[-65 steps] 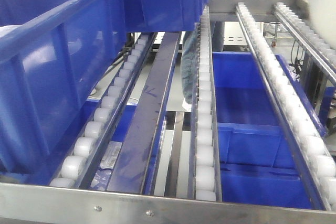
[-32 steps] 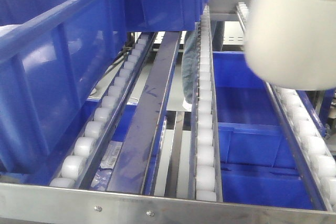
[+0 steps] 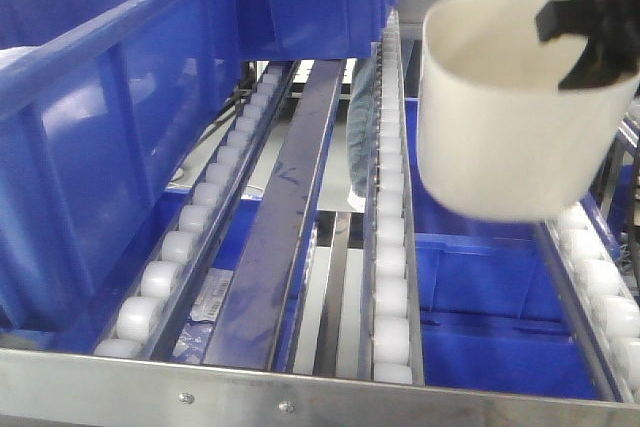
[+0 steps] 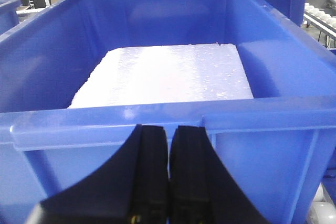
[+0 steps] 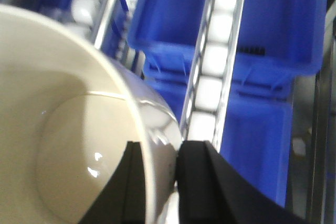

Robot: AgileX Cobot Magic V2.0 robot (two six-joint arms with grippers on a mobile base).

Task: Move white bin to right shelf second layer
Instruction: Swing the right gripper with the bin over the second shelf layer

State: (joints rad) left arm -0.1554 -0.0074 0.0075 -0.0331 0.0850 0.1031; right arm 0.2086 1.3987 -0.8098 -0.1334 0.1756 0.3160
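The white bin (image 3: 505,117) hangs in the air at the right of the front view, above the roller lanes of the right shelf second layer (image 3: 392,277). My right gripper (image 3: 590,32) is shut on its far right rim. The right wrist view shows the bin's wall (image 5: 63,145) pinched between the two black fingers (image 5: 197,182), one inside and one outside, with my right gripper (image 5: 160,153) over a roller lane (image 5: 210,93). My left gripper (image 4: 168,135) is shut and holds nothing, just in front of a blue crate (image 4: 157,114) that holds a white foam slab (image 4: 163,74).
Large blue crates (image 3: 120,117) fill the left lanes of the rack. More blue crates (image 3: 480,277) sit on the level below, seen through the rails. A steel front rail (image 3: 300,387) crosses the bottom. A person's legs (image 3: 360,127) stand behind the rack.
The white bin has swung in from the top right and moved left and down over the roller lanes; its open rim and my right gripper now show.
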